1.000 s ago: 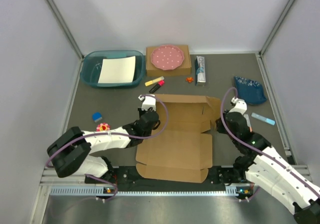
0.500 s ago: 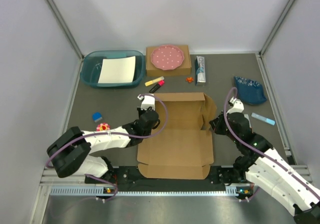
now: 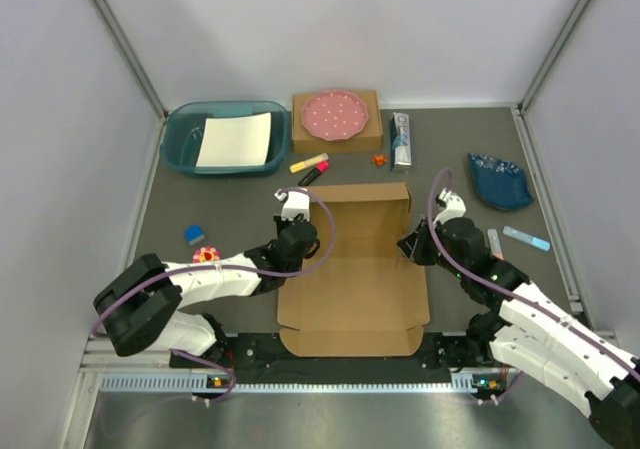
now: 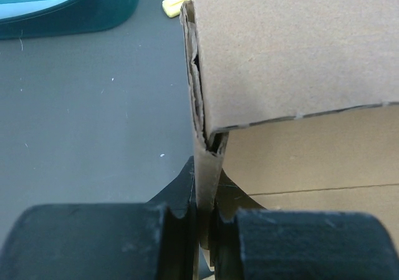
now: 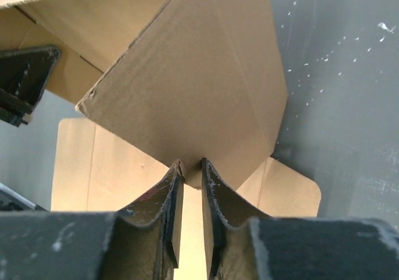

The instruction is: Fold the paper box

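Both grippers are at the box [image 3: 355,289], which lies between them, the left gripper [image 4: 202,227] pinching its raised side wall edge-on and the right gripper [image 5: 190,168] opening around a tilted flap; light, stiff, crease-prone cardboard seems best held near fold lines

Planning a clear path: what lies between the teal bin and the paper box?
A yellow marker and a pink marker, seen in the top view.
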Available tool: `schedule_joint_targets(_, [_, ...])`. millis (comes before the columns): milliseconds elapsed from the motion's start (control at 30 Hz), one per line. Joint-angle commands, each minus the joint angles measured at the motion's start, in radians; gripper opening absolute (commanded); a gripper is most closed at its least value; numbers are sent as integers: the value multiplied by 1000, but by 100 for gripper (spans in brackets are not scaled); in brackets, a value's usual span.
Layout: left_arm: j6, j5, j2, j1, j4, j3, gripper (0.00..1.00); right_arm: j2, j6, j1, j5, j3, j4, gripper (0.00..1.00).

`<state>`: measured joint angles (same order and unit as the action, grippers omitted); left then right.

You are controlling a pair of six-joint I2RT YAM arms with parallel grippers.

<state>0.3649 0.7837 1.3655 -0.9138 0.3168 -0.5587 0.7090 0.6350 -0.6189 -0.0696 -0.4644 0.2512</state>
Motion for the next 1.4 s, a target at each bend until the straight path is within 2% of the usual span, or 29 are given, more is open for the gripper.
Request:
schedule_joint_targets(0, [-11, -57, 14, -5, -62, 22, 0, 7, 2, -22, 27, -13, -40, 26])
schedule_joint_targets(100, [-12, -51, 15, -5, -62, 23, 0, -20, -12, -22, 1, -20, -6, 40])
schedule_joint_targets(200, [-12, -44, 15, -5, -61, 26, 0, -32, -34, -21, -16, -40, 23, 49])
schedule_joint_targets(600, [-23, -26, 18, -3, -65, 31, 0, -71, -124, -22, 8, -172, 155, 70])
schedule_joint_targets(767, [-23, -21, 14, -3, -68, 36, 0, -155, -162, -22, -61, -261, 238, 73])
schedule_joint_targets(867, [-26, -20, 7, -3, -65, 39, 0, -216, -164, -22, -220, -273, 278, 69])
schedule_joint_targets(967, [-30, -20, 6, -3, -64, 39, 0, -232, -109, -18, -364, -264, 309, 52])
schedule_joint_targets(1000, [-29, -21, 4, -3, -64, 40, 0, -223, -95, -15, -419, -263, 319, 42])
schedule_joint_targets(1100, [-29, -27, 1, -3, -59, 39, 0, -156, -43, 5, -455, -266, 352, 25])
schedule_joint_targets(1233, [-32, -34, 1, -3, -53, 39, 0, -53, -26, 60, -430, -244, 324, 23])
schedule_joint_targets(1333, [-37, -40, 1, -3, -50, 34, 0, -2, -55, 108, -403, -189, 218, 25])
schedule_joint_targets(1367, [-38, -43, 1, -3, -50, 34, 0, 10, -60, 170, -374, -177, 168, 25])
